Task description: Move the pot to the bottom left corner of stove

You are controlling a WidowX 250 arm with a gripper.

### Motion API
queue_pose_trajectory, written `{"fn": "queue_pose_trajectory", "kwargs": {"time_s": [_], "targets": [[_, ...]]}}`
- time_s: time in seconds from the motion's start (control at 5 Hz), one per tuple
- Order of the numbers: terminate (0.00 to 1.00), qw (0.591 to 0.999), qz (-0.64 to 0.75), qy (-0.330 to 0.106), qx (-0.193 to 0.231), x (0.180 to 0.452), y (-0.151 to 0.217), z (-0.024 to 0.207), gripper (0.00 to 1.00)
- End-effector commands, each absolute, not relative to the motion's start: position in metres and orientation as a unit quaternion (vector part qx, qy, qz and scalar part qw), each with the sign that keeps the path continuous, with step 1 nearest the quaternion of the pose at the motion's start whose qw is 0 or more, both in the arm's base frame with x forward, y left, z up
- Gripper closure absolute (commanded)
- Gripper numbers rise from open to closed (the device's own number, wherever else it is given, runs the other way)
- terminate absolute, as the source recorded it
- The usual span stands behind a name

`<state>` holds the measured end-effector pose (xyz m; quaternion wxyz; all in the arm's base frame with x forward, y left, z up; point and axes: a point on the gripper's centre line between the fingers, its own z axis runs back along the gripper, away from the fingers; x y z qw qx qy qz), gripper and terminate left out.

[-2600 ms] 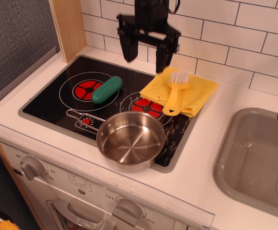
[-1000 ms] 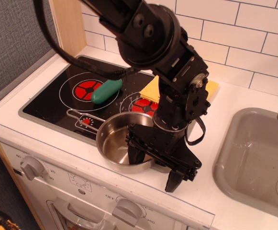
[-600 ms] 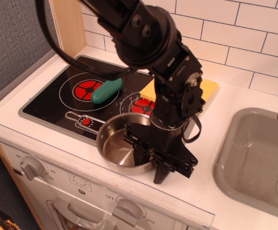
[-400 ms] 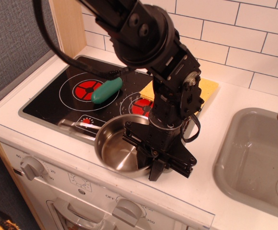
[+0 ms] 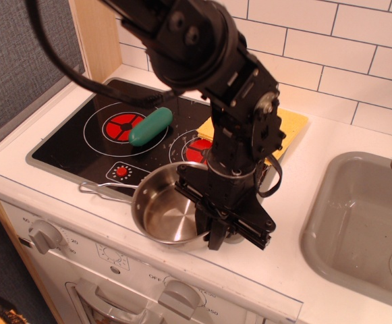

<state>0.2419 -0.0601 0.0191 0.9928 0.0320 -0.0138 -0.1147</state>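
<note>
Black arm reaches down from the far side; tool (image 5: 208,228) clamped on the right rim of the pot (image 5: 160,214), one finger inside the wall, one outside. Pot sits at the near edge of the stove (image 5: 74,138), just right of the red dials (image 5: 121,172), tilted slightly, its wire handle (image 5: 101,190) pointing left over the stove's grey rim. Green oblong object (image 5: 150,126) lies between the two burners. Yellow cloth (image 5: 291,125) at far right of stove, mostly hidden by arm. Grey sink (image 5: 357,223) to the right in the white tabletop (image 5: 297,270).

White tiled wall (image 5: 357,40) (subway pattern), wooden post (image 5: 98,34) beside
</note>
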Motion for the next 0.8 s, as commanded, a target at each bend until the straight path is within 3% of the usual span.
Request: {"fn": "queue_pose_trajectory", "kwargs": {"time_s": [0.0, 0.4, 0.6], "targets": [[0.00, 0.981, -0.180, -0.073, 0.026, 0.262, 0.004, 0.101, 1.00], [0.00, 0.982, -0.187, -0.022, -0.017, 0.255, 0.094, 0.066, 1.00], [0.00, 0.981, -0.193, -0.003, -0.007, 0.254, 0.108, 0.052, 1.00]]}}
